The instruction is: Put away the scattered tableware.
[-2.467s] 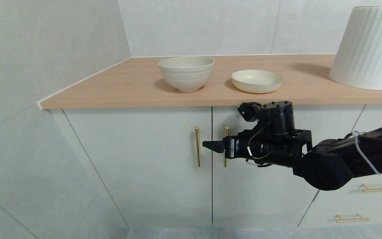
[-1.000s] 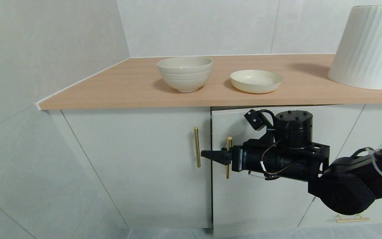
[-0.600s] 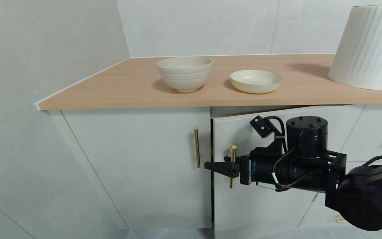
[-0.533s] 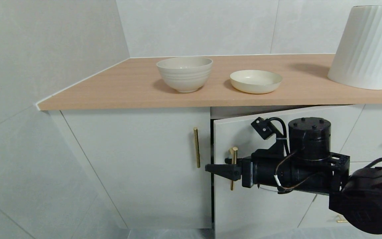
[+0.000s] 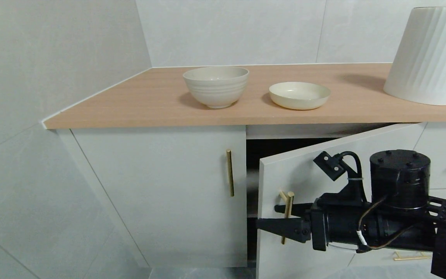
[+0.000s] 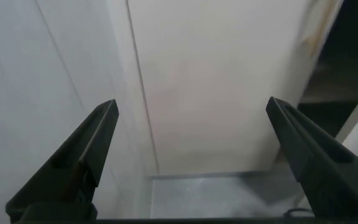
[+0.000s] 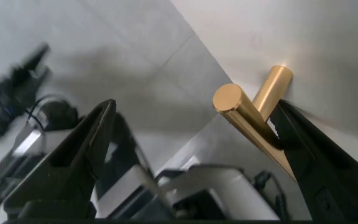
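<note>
The right hand [image 5: 268, 216], fingers apart, straddles the gold handle [image 5: 289, 201] of the ajar cabinet door [image 5: 304, 166]; the left hand [image 6: 191, 106] is spread wide too.

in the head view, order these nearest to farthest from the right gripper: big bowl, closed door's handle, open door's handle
1. The open door's handle, between the right gripper's jaws.
2. The closed door's handle, on the neighbouring door to the left.
3. The big bowl, up on the countertop, left of the shallow dish.

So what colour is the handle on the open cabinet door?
The handle is brass gold, clearest in the right wrist view.
</note>
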